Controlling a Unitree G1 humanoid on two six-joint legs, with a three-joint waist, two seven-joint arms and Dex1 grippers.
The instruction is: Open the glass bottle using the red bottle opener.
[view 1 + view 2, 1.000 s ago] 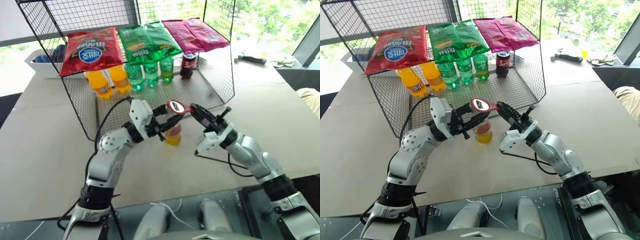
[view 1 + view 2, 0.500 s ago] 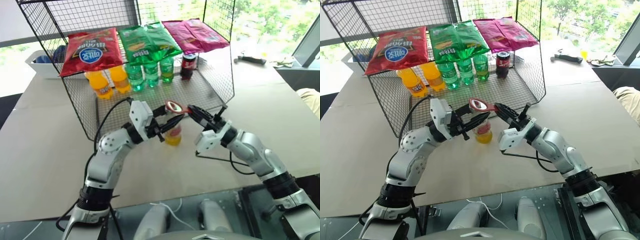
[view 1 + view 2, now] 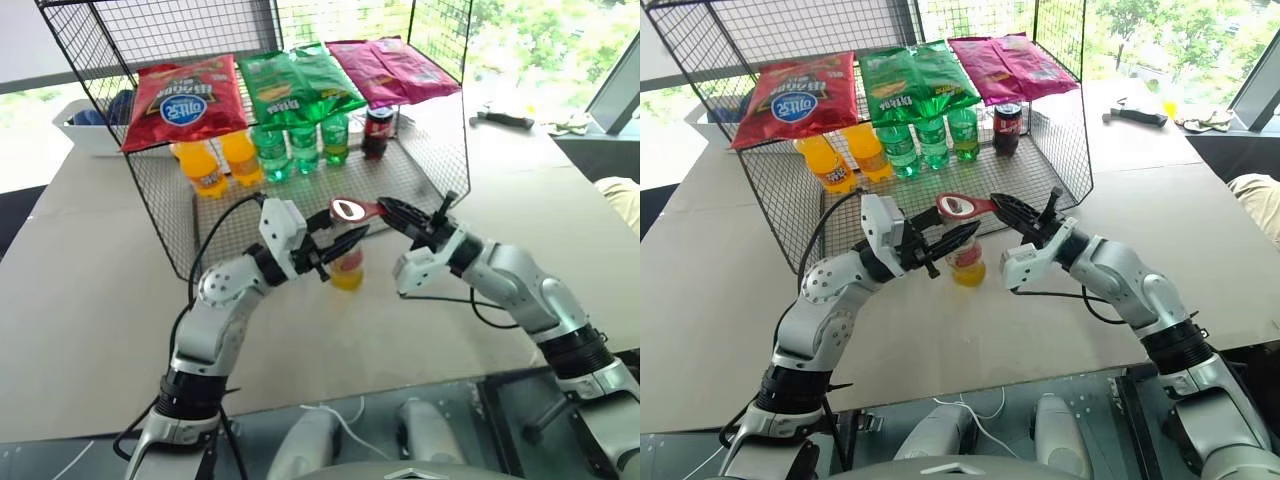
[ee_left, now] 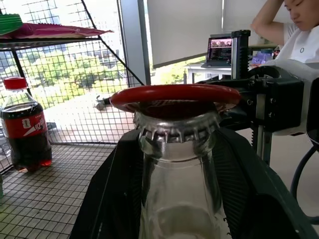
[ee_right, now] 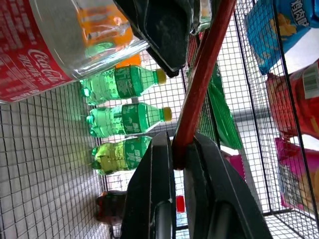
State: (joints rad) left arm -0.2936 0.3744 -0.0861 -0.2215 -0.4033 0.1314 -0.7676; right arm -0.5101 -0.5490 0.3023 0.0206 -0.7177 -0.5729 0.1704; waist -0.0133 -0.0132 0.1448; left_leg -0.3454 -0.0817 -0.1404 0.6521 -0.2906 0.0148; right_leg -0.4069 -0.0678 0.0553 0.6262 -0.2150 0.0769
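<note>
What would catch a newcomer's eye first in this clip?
Centre stage, the left gripper grips the glass bottle of yellow drink, while the right gripper is shut on the red bottle opener, its ring over the cap. Behind them, a wire rack holds bright snack bags above orange bottles and green bottles.

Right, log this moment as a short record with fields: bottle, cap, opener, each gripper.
bottle: glass bottle upright on the table, yellow drink
cap: still on, crimped edge intact
opener: red bottle opener, ring head over the cap
left gripper: fingers around the bottle
right gripper: shut on the opener's handle
</note>
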